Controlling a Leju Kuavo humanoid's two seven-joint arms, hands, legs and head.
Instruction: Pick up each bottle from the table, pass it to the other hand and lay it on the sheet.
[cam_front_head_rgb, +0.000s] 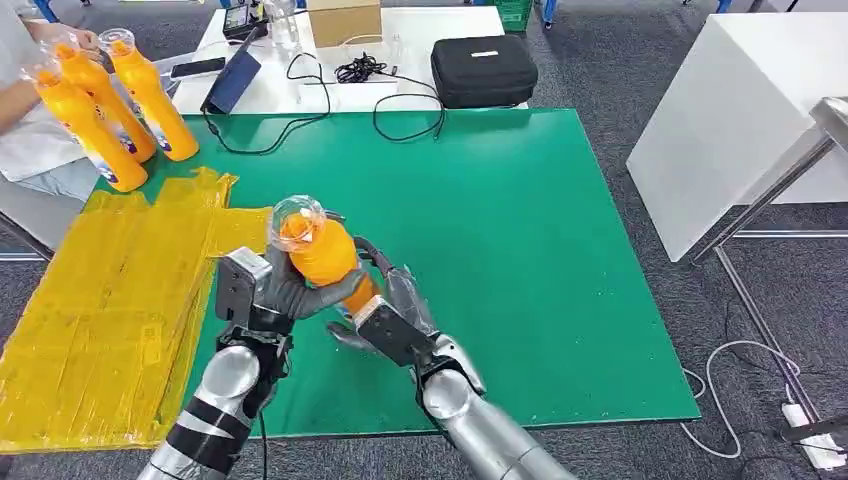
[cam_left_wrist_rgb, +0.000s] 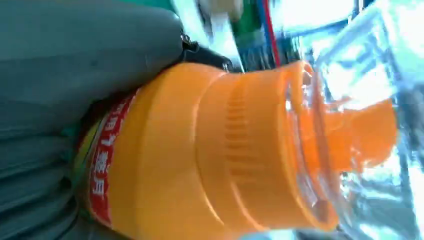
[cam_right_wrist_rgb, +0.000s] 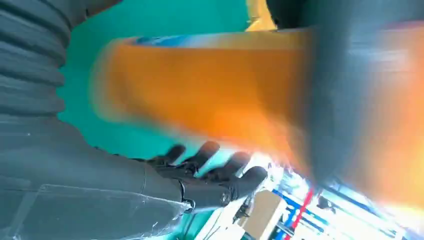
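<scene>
An orange bottle (cam_front_head_rgb: 318, 250) with a clear cap is held above the green mat (cam_front_head_rgb: 540, 250), near the yellow sheet (cam_front_head_rgb: 110, 290). My left hand (cam_front_head_rgb: 285, 295) grips it around the body, thumb across the front. The left wrist view shows the bottle (cam_left_wrist_rgb: 200, 160) close up, with its red label against my left hand (cam_left_wrist_rgb: 75, 60). My right hand (cam_front_head_rgb: 392, 308) sits just right of the bottle's lower end. In the right wrist view its fingers (cam_right_wrist_rgb: 210, 167) are stretched out, with green mat showing between them and the blurred bottle (cam_right_wrist_rgb: 200, 85).
Three more orange bottles (cam_front_head_rgb: 150, 95) stand at the mat's far left corner, where a person (cam_front_head_rgb: 30, 90) has a hand on their caps. Behind the mat are a black case (cam_front_head_rgb: 483, 70), a cardboard box (cam_front_head_rgb: 343, 20) and cables (cam_front_head_rgb: 360, 70). A white table (cam_front_head_rgb: 740, 110) stands to the right.
</scene>
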